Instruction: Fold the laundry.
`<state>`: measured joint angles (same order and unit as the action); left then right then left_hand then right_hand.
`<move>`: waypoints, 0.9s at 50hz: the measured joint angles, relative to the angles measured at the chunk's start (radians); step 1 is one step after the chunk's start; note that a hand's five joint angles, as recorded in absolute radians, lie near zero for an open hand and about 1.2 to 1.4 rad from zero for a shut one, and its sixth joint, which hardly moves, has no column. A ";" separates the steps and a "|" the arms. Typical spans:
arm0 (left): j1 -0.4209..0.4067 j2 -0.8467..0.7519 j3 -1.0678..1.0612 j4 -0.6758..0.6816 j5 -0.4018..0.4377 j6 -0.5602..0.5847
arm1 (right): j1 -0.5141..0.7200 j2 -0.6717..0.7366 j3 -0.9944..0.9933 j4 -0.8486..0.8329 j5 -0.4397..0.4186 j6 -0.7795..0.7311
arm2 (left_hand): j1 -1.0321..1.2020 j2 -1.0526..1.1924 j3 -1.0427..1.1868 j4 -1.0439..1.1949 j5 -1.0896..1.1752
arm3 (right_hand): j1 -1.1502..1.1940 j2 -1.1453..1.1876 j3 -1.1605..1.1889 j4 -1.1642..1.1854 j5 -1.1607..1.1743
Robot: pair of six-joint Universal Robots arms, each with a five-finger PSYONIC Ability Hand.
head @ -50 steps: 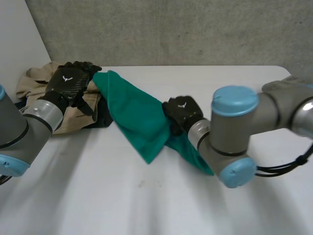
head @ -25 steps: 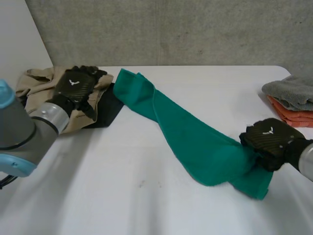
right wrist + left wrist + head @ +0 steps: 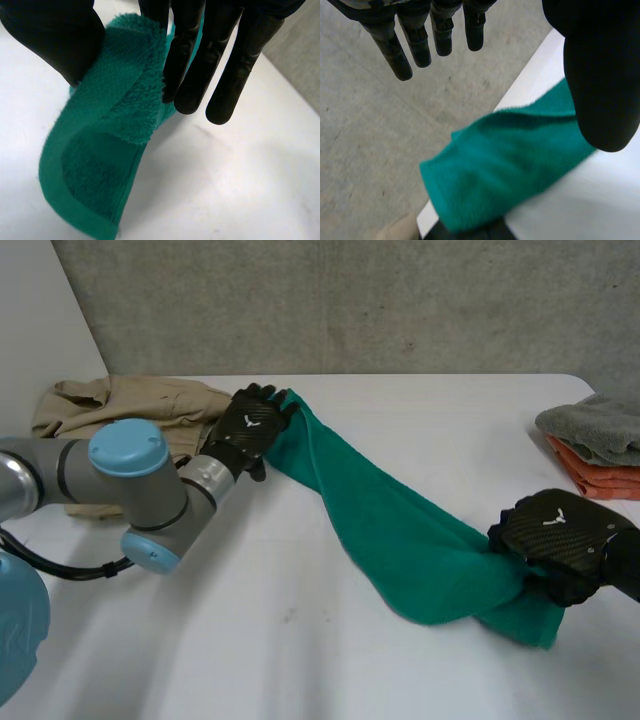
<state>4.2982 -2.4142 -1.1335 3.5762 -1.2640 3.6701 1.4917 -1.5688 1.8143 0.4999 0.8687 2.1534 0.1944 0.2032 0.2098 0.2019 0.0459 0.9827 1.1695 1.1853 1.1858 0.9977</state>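
A green towel (image 3: 400, 530) lies stretched in a long roll across the white table (image 3: 250, 640), from the far left to the near right. My right hand (image 3: 562, 538) is at its near end; in the right wrist view the thumb (image 3: 55, 35) and fingers (image 3: 200, 70) pinch the towel's fluffy edge (image 3: 125, 105). My left hand (image 3: 250, 423) is in the air at the far end. In the left wrist view its fingers (image 3: 415, 42) are straight, with the green towel (image 3: 505, 175) below the palm, ungripped.
A beige garment pile (image 3: 110, 405) lies at the far left, behind my left arm (image 3: 140, 480). A folded grey towel (image 3: 595, 425) sits on an orange one (image 3: 600, 478) at the right edge. A concrete wall rises behind the table.
My right hand has drawn the towel out to the near right and closed on it. My left hand has left the beige pile and moved right to the towel's far end.
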 measured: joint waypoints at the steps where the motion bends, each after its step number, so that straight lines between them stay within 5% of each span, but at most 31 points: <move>1: -0.007 -0.002 0.005 0.004 0.003 -0.001 | 0.002 -0.018 -0.002 0.002 -0.007 0.005 | 0.000 0.000 0.000 0.000 0.000 | -0.001 0.000 0.000 0.000 0.000; 14: -0.073 -0.103 0.080 0.049 0.040 -0.007 | 0.043 -0.229 -0.171 -0.011 -0.179 0.332 | 0.000 0.000 0.000 0.000 0.000 | -0.001 0.000 0.000 0.000 0.000; 27: -0.104 -0.140 0.075 0.034 0.042 -0.008 | 0.048 -0.272 -0.242 -0.090 -0.201 0.489 | 0.134 0.118 0.104 0.116 0.101 | -0.001 0.000 0.000 0.000 0.000; 31: -0.117 -0.142 0.070 0.021 0.042 -0.010 | 0.049 -0.269 -0.250 -0.117 -0.198 0.532 | 0.388 0.350 0.341 0.353 0.333 | -0.001 0.000 0.000 0.000 0.000; 33: -0.125 -0.142 0.067 0.018 0.040 -0.012 | 0.048 -0.266 -0.250 -0.127 -0.195 0.544 | 0.792 0.744 0.732 0.729 0.704 | -0.001 0.000 0.000 0.000 0.000; 35: -0.132 -0.139 0.063 0.018 0.037 -0.014 | 0.047 -0.262 -0.250 -0.136 -0.190 0.550 | 0.929 0.888 0.866 0.880 0.854 | -0.001 0.000 0.000 0.000 0.000; 45: -0.140 -0.042 0.044 0.046 -0.129 -0.020 | 0.034 -0.158 -0.270 -0.179 -0.079 0.556 | 0.956 0.991 0.977 0.996 0.926 | 0.001 0.000 0.000 0.000 0.000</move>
<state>4.1582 -2.4558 -1.0899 3.6227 -1.3932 3.6497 1.5254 -1.7268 1.5439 0.3208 0.7900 2.7096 1.1508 1.1941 1.1865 1.1976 0.9724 0.9837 1.1695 1.1853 1.1860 0.9978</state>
